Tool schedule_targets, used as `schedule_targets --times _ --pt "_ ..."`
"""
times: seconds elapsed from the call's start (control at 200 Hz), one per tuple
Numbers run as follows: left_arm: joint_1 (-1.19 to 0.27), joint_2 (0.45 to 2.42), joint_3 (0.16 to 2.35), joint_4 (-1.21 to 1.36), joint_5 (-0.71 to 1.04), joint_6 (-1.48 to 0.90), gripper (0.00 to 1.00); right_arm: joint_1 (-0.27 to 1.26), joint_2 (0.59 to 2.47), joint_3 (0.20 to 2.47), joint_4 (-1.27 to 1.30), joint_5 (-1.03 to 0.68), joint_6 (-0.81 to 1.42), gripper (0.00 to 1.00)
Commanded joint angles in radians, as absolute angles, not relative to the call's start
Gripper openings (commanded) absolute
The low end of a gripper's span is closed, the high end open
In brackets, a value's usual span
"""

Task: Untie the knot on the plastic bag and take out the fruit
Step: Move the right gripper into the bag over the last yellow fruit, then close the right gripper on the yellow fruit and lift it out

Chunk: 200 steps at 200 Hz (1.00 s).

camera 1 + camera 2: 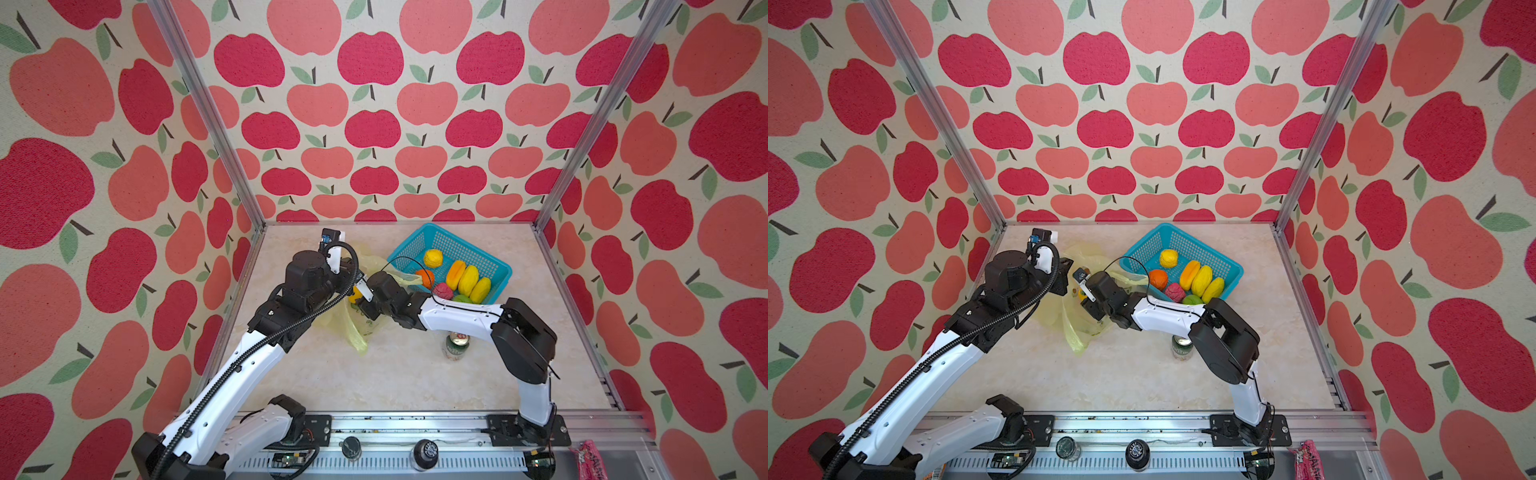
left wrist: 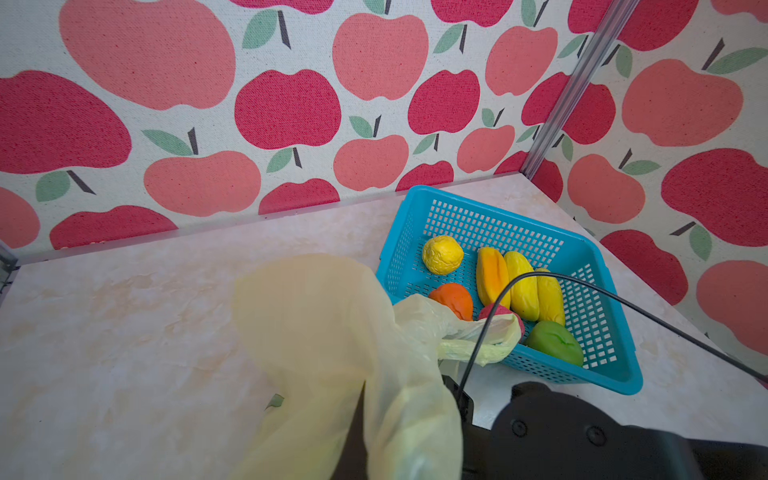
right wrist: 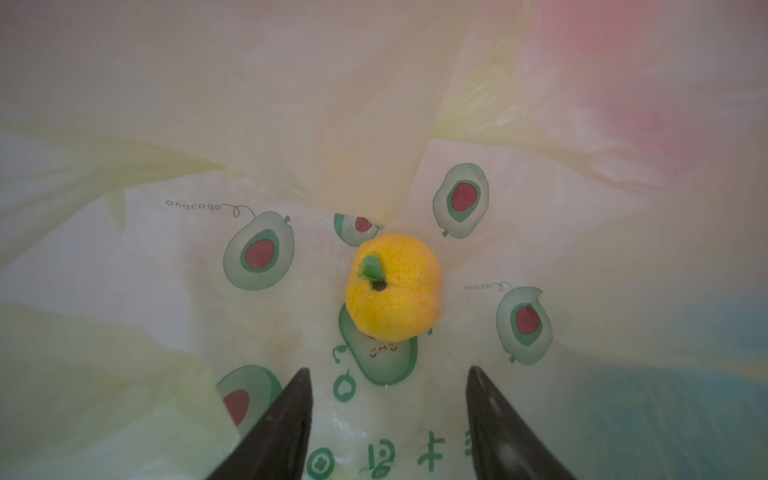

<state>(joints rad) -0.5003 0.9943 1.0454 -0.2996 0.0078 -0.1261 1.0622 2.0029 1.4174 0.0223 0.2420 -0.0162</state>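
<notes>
Right claw [image 3: 389,369] spread, seemingly inside bag [image 3: 166,291].

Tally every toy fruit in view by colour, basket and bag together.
Yellow fruit: 4, one of them inside the plastic bag
Orange fruit: 2
Pink-red fruit: 1
Green fruit: 1
Total: 8, seven in the basket
</notes>
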Motion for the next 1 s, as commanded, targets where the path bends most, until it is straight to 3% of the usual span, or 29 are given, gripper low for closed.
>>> schedule_targets --times 0.0,0.145,0.455,0.635,0.765,0.996 --pt "-0.508 0.977 1.031 -0.268 0.008 -0.098 0.0 1.057 2.09 1.532 -0.058 0.273 0.007 0.72" --pt "-0.517 0.988 1.046 -0.285 0.009 -0.098 0.0 1.038 2.219 1.679 -0.15 0.284 0.043 0.82" --pt "-0.525 0.985 1.042 -0.279 0.0 -0.095 0.0 1.013 2.388 1.891 -0.345 0.316 0.083 0.84" --pt "-0.526 1.006 1.059 -0.3 -0.009 -0.097 0.0 1.012 2.315 1.783 -0.208 0.169 0.063 0.84" --pt "-0.525 1.005 1.058 -0.3 -0.022 -0.094 0.0 1.016 2.199 1.592 0.022 0.019 0.051 0.9" --pt "-0.531 1.008 1.059 -0.294 -0.006 -0.092 0.0 1.02 2.24 1.652 0.013 0.072 0.058 0.99"
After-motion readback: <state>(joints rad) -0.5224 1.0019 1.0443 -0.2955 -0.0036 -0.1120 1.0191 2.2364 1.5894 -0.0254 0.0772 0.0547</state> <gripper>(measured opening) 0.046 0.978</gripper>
